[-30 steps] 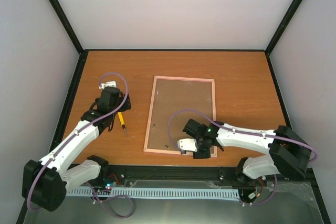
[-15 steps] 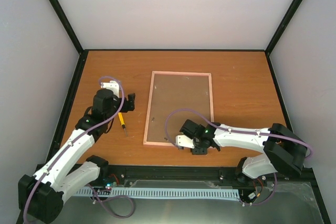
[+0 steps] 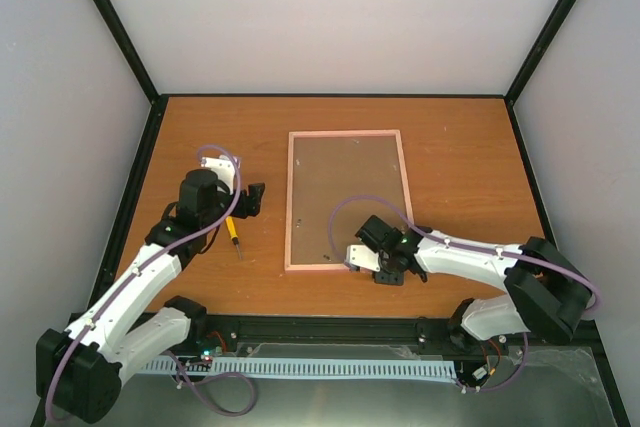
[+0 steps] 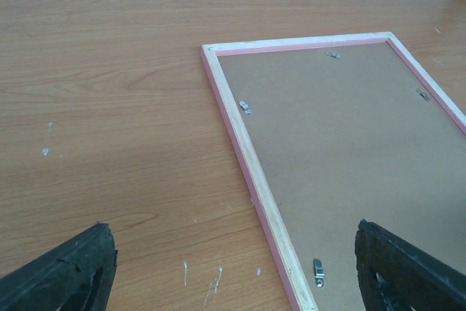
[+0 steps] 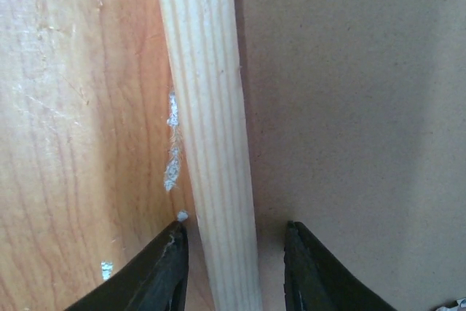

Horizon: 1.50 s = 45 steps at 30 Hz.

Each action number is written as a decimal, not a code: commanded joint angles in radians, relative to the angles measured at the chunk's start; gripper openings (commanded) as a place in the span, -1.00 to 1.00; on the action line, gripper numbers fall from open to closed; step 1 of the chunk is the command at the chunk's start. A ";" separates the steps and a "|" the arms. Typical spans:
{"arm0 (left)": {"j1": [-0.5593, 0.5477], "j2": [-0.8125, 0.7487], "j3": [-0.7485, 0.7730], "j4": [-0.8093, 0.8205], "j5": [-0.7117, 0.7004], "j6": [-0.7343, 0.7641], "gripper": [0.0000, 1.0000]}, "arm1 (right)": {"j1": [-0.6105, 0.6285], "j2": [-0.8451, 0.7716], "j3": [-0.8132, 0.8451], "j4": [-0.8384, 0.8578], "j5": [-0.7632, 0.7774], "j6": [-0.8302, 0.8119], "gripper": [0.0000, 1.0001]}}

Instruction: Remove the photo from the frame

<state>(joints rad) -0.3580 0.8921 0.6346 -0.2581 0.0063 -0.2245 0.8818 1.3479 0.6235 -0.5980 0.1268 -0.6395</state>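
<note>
The frame (image 3: 291, 197) lies back side up on the table, its pink rim round a brown board (image 3: 345, 197). The photo is hidden under the board. My right gripper (image 3: 346, 265) is at the frame's near edge; in the right wrist view its fingers (image 5: 164, 271) are slightly open and straddle the pale wooden rail (image 5: 207, 107) without squeezing it. My left gripper (image 3: 252, 199) is wide open and empty, left of the frame. In the left wrist view the frame's left rail (image 4: 247, 151) runs between its fingertips (image 4: 73, 267).
A small yellow-handled screwdriver (image 3: 232, 230) lies on the table beside the left arm. Small metal clips (image 4: 245, 107) sit along the board's edges, one near the right finger (image 4: 318, 271). Black cell posts and pale walls bound the table.
The frame has turned squarer to the table and slid toward the far side, the right gripper moving with its near edge. The left gripper has shifted slightly right toward the frame.
</note>
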 commanded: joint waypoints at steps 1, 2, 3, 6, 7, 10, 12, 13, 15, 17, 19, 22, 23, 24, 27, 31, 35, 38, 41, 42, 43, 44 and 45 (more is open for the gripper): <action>0.005 0.011 0.005 0.017 0.022 0.034 0.76 | -0.007 0.062 0.002 0.021 -0.081 0.000 -0.29; 0.004 0.018 0.009 0.013 0.020 0.035 0.75 | -0.007 0.076 0.007 0.021 -0.083 0.002 -0.34; 0.005 0.023 0.010 0.013 0.024 0.037 0.73 | -0.009 0.086 0.014 0.014 -0.082 0.003 -0.40; -0.007 0.021 0.005 0.029 0.039 0.050 0.64 | -0.017 0.066 0.044 -0.041 -0.089 0.003 -0.70; -0.017 0.014 0.003 0.038 0.047 0.057 0.60 | -0.022 0.041 0.056 -0.077 -0.093 0.002 -0.77; -0.084 0.000 0.002 0.051 0.063 0.095 0.48 | -0.036 -0.065 0.102 -0.167 -0.114 -0.007 -0.89; -0.191 -0.006 0.012 0.048 0.041 0.137 0.46 | -0.049 -0.124 0.141 -0.233 -0.136 -0.022 -0.92; -0.252 -0.009 0.018 0.044 0.016 0.159 0.46 | -0.056 -0.147 0.164 -0.262 -0.147 -0.028 -0.94; -0.382 -0.004 0.040 0.001 -0.076 0.199 0.48 | -0.069 -0.181 0.195 -0.314 -0.166 -0.042 -0.94; -0.489 -0.002 0.067 -0.053 -0.115 0.243 0.50 | -0.078 -0.201 0.224 -0.367 -0.191 -0.057 -0.95; -0.599 -0.013 0.081 -0.102 -0.162 0.276 0.51 | -0.082 -0.219 0.246 -0.405 -0.205 -0.066 -0.94; -0.667 -0.061 0.096 -0.117 -0.131 0.294 0.53 | -0.084 -0.242 0.270 -0.447 -0.218 -0.076 -0.94; -0.685 -0.069 0.105 -0.122 -0.126 0.295 0.53 | -0.086 -0.249 0.279 -0.455 -0.220 -0.077 -0.95; -0.699 -0.069 0.121 -0.134 -0.117 0.296 0.53 | -0.088 -0.254 0.287 -0.462 -0.220 -0.079 -0.94; -0.742 -0.036 0.177 -0.178 -0.103 0.307 0.49 | -0.100 -0.264 0.318 -0.487 -0.235 -0.080 -0.94; -0.786 0.033 0.205 -0.205 -0.160 0.348 0.47 | -0.119 -0.272 0.348 -0.508 -0.258 -0.090 -0.95; -0.834 0.099 0.209 -0.202 -0.213 0.395 0.48 | -0.142 -0.278 0.399 -0.546 -0.277 -0.098 -0.94; -0.895 0.134 0.227 -0.210 -0.248 0.425 0.47 | -0.159 -0.287 0.441 -0.574 -0.285 -0.104 -0.94; -0.957 0.182 0.246 -0.233 -0.308 0.442 0.47 | -0.169 -0.292 0.477 -0.596 -0.293 -0.106 -0.94; -0.972 0.202 0.251 -0.245 -0.333 0.444 0.47 | -0.172 -0.292 0.491 -0.605 -0.301 -0.106 -0.94; -0.984 0.222 0.255 -0.253 -0.360 0.443 0.46 | -0.175 -0.292 0.501 -0.611 -0.309 -0.106 -0.94; -0.990 0.240 0.257 -0.258 -0.388 0.444 0.45 | -0.177 -0.293 0.510 -0.615 -0.317 -0.102 -0.95; -0.996 0.260 0.258 -0.255 -0.433 0.440 0.43 | -0.179 -0.295 0.515 -0.616 -0.325 -0.101 -0.95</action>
<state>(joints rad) -1.3186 1.0992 0.8425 -0.4770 -0.2802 0.1829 0.7177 1.0908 1.0668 -1.2354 -0.1802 -0.7219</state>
